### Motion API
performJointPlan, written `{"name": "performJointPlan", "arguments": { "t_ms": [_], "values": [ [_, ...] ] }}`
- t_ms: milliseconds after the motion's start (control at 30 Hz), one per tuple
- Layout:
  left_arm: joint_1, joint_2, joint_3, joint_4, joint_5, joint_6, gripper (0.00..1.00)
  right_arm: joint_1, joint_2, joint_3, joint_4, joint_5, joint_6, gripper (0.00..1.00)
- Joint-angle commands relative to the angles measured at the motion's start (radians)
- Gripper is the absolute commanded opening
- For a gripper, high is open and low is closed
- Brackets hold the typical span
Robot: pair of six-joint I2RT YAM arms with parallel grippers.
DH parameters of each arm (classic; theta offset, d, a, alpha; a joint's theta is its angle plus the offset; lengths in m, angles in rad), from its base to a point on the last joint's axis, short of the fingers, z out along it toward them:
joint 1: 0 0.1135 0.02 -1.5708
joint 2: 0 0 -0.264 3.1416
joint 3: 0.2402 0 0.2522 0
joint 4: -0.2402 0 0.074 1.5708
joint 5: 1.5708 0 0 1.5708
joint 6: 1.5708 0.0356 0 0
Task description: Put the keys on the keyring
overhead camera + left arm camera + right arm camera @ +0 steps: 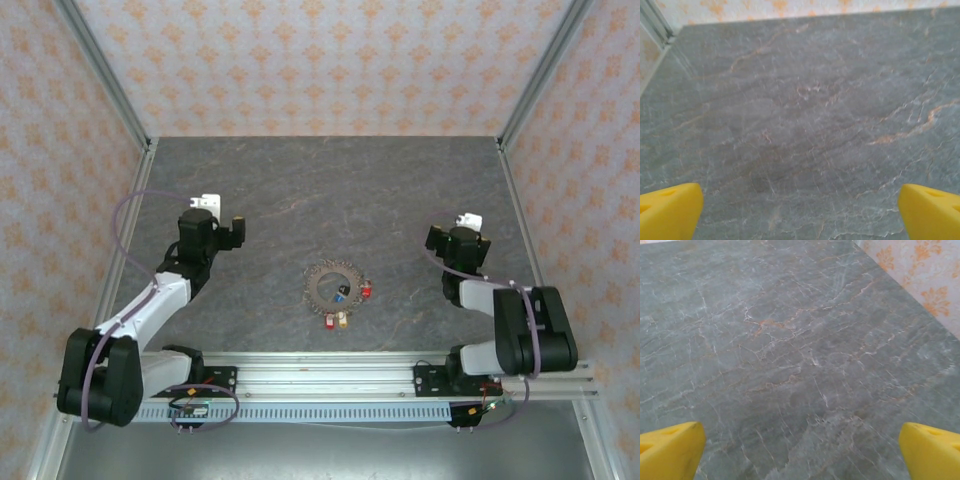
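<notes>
One big round keyring (314, 286), grey-tan, with a bumpy rim and a wide hole. Lies flat on the dark counter (300, 200). Tiny keys (341, 321) with coloured heads, all close by the keyring. Blue-and-black head (342, 293) inside the hole, toward the right side. Red head (366, 291) just beside the right rim. Another red head (328, 320) and a yellowish head (343, 319) side by side, just beside the near rim. Too small to tell whether any key is hooked on.
</notes>
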Motion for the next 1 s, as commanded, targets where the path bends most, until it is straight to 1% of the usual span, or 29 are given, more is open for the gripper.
{"name": "performJointPlan", "arguments": {
  "t_ms": [0,33,67,100,167,200,233,267,367,400,467,533,600,700,767,833,967],
  "values": [
    [0.010,0.023,-0.007,0.114,-0.005,0.012,1.00,-0.009,0.138,-0.038,0.369,-0.149,0.003,0.99],
    [0.011,0.032,-0.019,0.142,-0.002,0.017,1.00,-0.009,0.141,-0.052,0.398,-0.179,-0.011,0.99],
    [0.012,0.042,-0.024,0.160,0.009,0.025,1.00,-0.009,0.091,-0.038,0.288,-0.192,-0.021,0.99],
    [0.013,0.049,-0.027,0.174,0.016,0.032,1.00,-0.009,0.074,-0.019,0.235,-0.193,-0.020,0.99],
    [0.014,0.076,-0.029,0.208,0.025,0.051,1.00,-0.009,0.123,-0.020,0.305,-0.183,-0.014,0.99],
    [0.014,0.087,-0.030,0.226,0.026,0.058,1.00,-0.009,0.122,-0.008,0.280,-0.155,-0.005,0.99],
    [0.016,0.105,-0.032,0.248,0.032,0.068,1.00,-0.010,0.105,0.020,0.192,-0.112,0.010,0.99],
    [0.018,0.124,-0.032,0.266,0.040,0.079,1.00,-0.009,0.108,0.042,0.161,-0.072,0.026,0.99],
    [0.030,0.172,-0.020,0.285,0.061,0.098,1.00,-0.009,0.110,0.043,0.160,-0.015,0.052,0.99],
    [0.040,0.184,-0.012,0.279,0.077,0.093,1.00,-0.009,0.114,0.040,0.176,-0.002,0.057,0.99],
    [0.075,0.203,-0.027,0.308,0.157,0.082,1.00,-0.009,0.110,0.038,0.173,0.004,0.058,0.99],
    [0.109,0.230,-0.087,0.427,0.216,0.067,1.00,-0.008,0.112,0.030,0.189,0.012,0.062,0.99],
    [0.119,0.275,-0.129,0.537,0.264,0.078,1.00,-0.009,0.109,0.020,0.203,0.028,0.067,0.99],
    [0.126,0.285,-0.103,0.498,0.257,0.064,1.00,-0.009,0.106,0.013,0.214,0.042,0.072,0.99],
    [0.128,0.293,-0.093,0.487,0.187,0.032,1.00,-0.009,0.106,0.013,0.213,0.041,0.072,0.99],
    [0.127,0.309,-0.073,0.468,0.052,-0.020,1.00,-0.008,0.107,0.013,0.213,0.041,0.070,0.99],
    [0.109,0.310,-0.071,0.465,0.017,-0.014,1.00,-0.007,0.107,0.014,0.209,0.036,0.069,0.99]
  ]
}}
